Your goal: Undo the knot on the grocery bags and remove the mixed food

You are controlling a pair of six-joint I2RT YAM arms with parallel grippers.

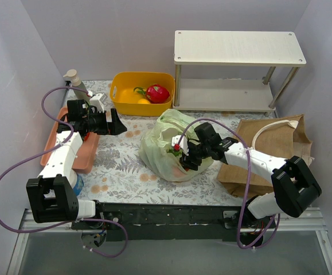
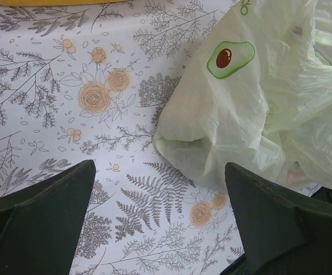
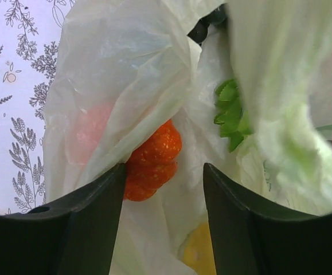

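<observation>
Closest to you in the overhead view, the left arm's base [image 1: 112, 220] and the right arm's base [image 1: 292, 189] sit at the near edge of the desk [image 1: 125, 169]. The left end effector [image 1: 117, 122] hangs over the desk's left half, beside the pink tray [image 1: 57, 146]. It points toward the green bag [image 1: 163, 143] but is apart from it. The right end effector [image 1: 184, 157] is pushed into that bag's right side. The brown tote [image 1: 274, 137] sits to the right, partly behind the right arm. At the back, a red fruit [image 1: 157, 93] rests in the yellow bin [image 1: 125, 86], with the pump bottle [image 1: 74, 80] to its left and the white shelf [image 1: 237, 48] to its right.

From the left wrist, you see both fingers [image 2: 39, 223] spread wide over the floral cloth. The green bag, with its avocado print [image 2: 229, 57], lies just beyond, untouched.

From the right wrist, the fingers [image 3: 79, 229] stand moderately apart at the bag's opening. The lumpy orange-red item [image 3: 154, 157] lies between them, close to one finger with a gap to the other, so it is not clamped. A green leafy piece [image 3: 230, 112] sits further in, dark grapes [image 3: 203, 28] show at the top, and a yellow piece [image 3: 200, 252] shows at the bottom.
</observation>
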